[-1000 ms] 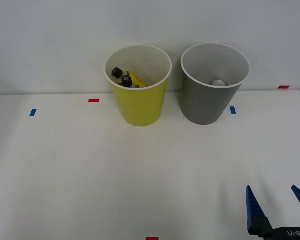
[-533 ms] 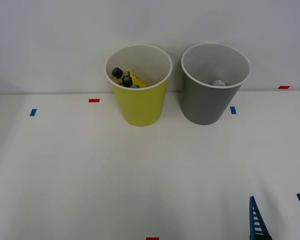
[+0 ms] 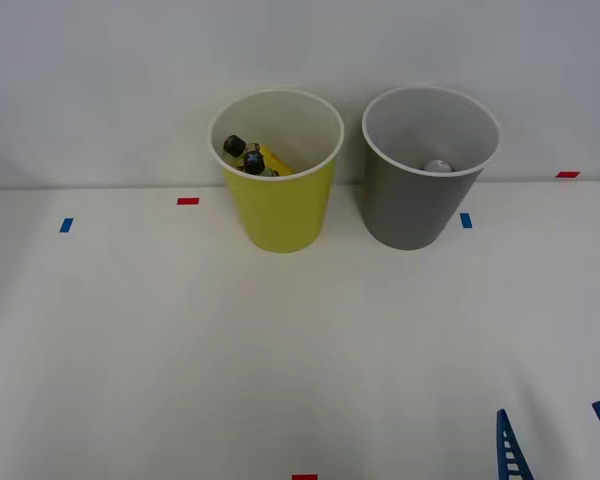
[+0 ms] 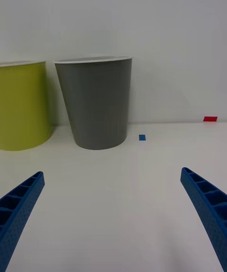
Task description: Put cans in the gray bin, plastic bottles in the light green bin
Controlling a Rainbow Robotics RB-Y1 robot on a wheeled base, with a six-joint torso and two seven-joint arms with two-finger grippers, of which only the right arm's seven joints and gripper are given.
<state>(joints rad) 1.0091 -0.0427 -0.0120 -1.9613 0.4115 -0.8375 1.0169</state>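
The right pincer (image 3: pixel 557 445) has drawn back toward the near edge of the white surface (image 3: pixel 280 350) since a second ago, so that just its two blue ribbed fingertips (image 4: pixel 21 201) show, spread wide apart and holding nothing. Both bins stand upright well beyond it, side by side near the wall. The gray bin (image 3: pixel 420 200) is the one more directly ahead, with a can (image 3: pixel 438 166) showing as a small silvery top inside. To its left, the light green bin (image 3: pixel 280 210) holds the black-capped plastic bottles (image 3: pixel 252 158).
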